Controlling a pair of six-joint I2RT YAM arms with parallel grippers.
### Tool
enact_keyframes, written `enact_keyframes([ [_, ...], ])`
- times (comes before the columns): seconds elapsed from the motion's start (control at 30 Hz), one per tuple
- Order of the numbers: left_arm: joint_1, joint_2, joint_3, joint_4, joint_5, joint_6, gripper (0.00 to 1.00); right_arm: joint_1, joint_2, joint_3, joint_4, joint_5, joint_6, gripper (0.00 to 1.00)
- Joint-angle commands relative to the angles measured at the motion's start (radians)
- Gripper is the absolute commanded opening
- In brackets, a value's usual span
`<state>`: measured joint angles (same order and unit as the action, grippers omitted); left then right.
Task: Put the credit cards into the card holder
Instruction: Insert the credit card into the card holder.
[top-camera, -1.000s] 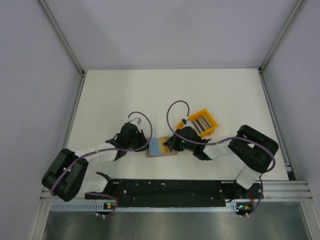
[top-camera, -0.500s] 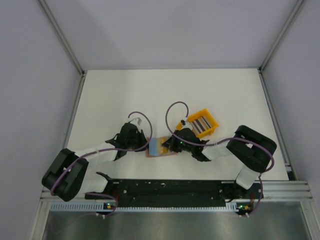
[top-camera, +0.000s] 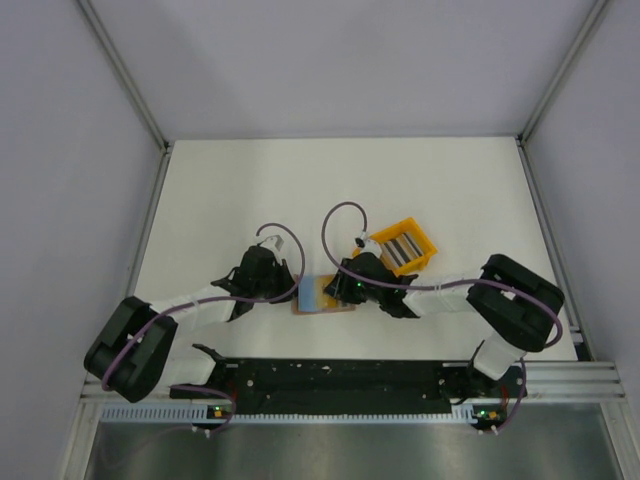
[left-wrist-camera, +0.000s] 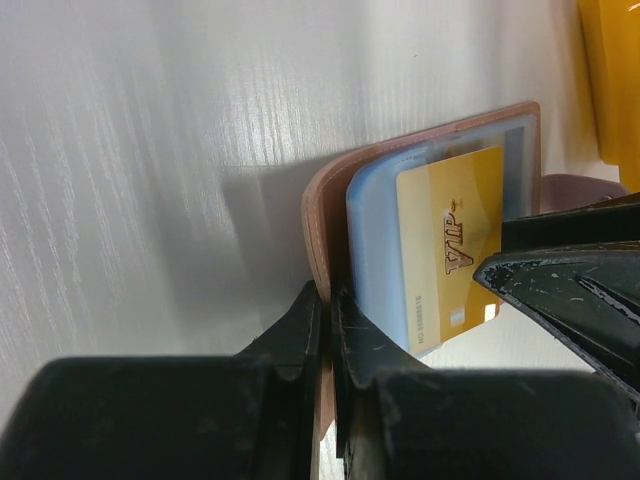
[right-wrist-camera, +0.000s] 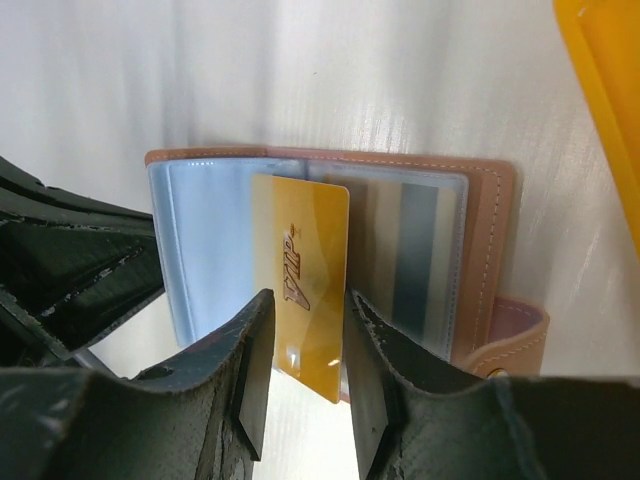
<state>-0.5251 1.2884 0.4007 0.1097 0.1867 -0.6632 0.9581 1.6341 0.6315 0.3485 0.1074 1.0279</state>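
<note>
The tan card holder (top-camera: 327, 307) lies open between my two grippers, with its clear and light blue sleeves (right-wrist-camera: 200, 250) showing. My left gripper (left-wrist-camera: 326, 292) is shut on its tan cover (left-wrist-camera: 322, 200) at the left edge. A gold card (right-wrist-camera: 300, 270) marked VIP lies partly inside a sleeve, with its near end sticking out. My right gripper (right-wrist-camera: 307, 297) straddles this card's right long edge, with one finger over its face and the other just past that edge. Several more cards (top-camera: 398, 246) stand on edge in the yellow tray (top-camera: 420, 240).
The yellow tray's wall shows at the right of both wrist views (right-wrist-camera: 600, 100) (left-wrist-camera: 612, 80). The holder's snap strap (right-wrist-camera: 510, 345) sticks out on its right side. White table (top-camera: 300, 190) stretches behind, bounded by metal rails and grey walls.
My right gripper has edged left toward the card holder, and its elbow has swung out to the right. The left arm and the holder have stayed still.
</note>
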Motion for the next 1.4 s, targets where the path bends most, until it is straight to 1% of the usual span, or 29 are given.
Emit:
enact_keyframes([
  [0.0,0.000,0.020,-0.010,0.021,-0.009,0.008,0.00,0.008,-0.017,0.066,-0.144,0.031,-0.112,0.34],
  [0.17,0.002,0.023,-0.011,0.027,-0.003,0.008,0.00,0.007,0.032,0.092,-0.095,-0.043,-0.124,0.34],
  [0.37,0.000,0.022,-0.014,0.027,-0.003,0.008,0.00,0.014,0.090,0.169,-0.154,-0.083,-0.146,0.33],
  [0.6,0.002,0.022,-0.014,0.028,-0.001,0.008,0.00,0.039,0.110,0.220,-0.151,-0.104,-0.163,0.33],
  [0.73,0.002,0.020,-0.014,0.028,-0.003,0.008,0.00,0.042,0.110,0.215,-0.097,-0.141,-0.173,0.31],
  [0.9,0.000,0.020,-0.014,0.030,-0.001,0.008,0.00,0.042,0.102,0.209,-0.033,-0.176,-0.181,0.26],
  [1.07,0.002,0.020,-0.014,0.030,0.000,0.010,0.00,0.041,0.112,0.192,0.082,-0.265,-0.172,0.23],
  [1.13,0.000,0.020,-0.014,0.030,-0.001,0.008,0.00,0.044,0.121,0.191,0.104,-0.281,-0.157,0.22],
  [1.2,0.000,0.019,-0.014,0.028,-0.001,0.008,0.00,0.041,0.127,0.198,0.093,-0.288,-0.149,0.25],
  [1.23,0.000,0.019,-0.014,0.028,-0.001,0.007,0.00,0.041,0.128,0.207,0.054,-0.278,-0.143,0.27],
  [1.27,0.002,0.017,-0.014,0.027,-0.001,0.007,0.00,0.042,0.122,0.214,0.019,-0.253,-0.143,0.27],
  [1.37,0.000,0.012,-0.014,0.025,-0.003,0.007,0.00,0.033,0.107,0.200,-0.003,-0.221,-0.141,0.28],
])
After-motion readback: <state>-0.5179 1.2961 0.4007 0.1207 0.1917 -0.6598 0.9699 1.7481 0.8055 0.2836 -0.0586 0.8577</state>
